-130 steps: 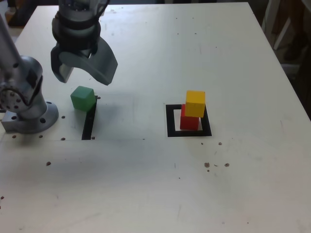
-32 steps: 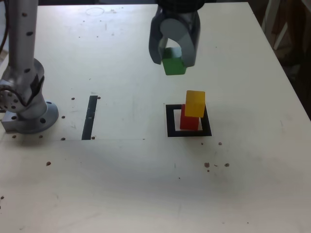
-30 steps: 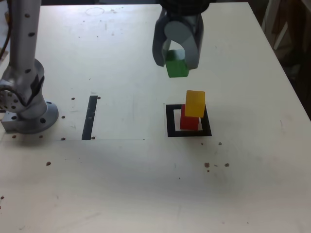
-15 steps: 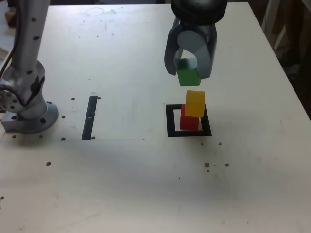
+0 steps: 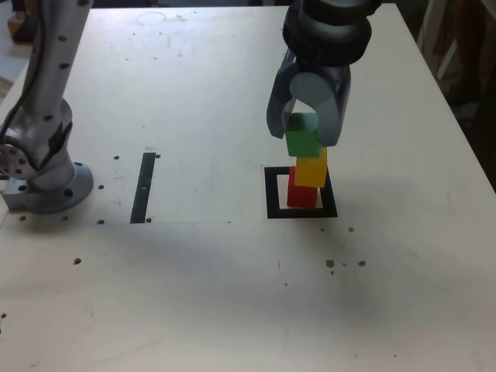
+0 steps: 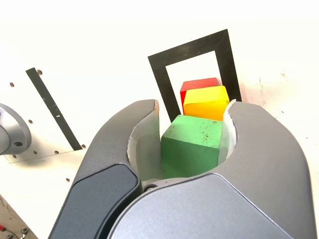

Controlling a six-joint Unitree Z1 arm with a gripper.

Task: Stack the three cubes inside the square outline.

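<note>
Green Cube Gripped Above Yellow-and-Red Stack

The gripper (image 5: 311, 132) had the green cube (image 5: 303, 135) clasped between its two curved fingers, one on either side of the block. In the exterior view the green cube overlapped the upper part of the yellow cube (image 5: 311, 170); whether the two touched could not be told. The yellow cube sat on top of the red cube (image 5: 302, 191), set slightly toward the exterior view's right of it. The red cube stood on the table (image 5: 194, 287), inside the thick black square outline (image 5: 273, 194), whose white centre showed beside it.

Well apart from the stack, toward the exterior view's left, the thin black straight strip (image 5: 143, 188) ran along the white tabletop. Beyond it, farther to that side, stood the arm's round grey base (image 5: 53, 194). Small dark holes dotted the table, several of them near the strip and the base.
</note>
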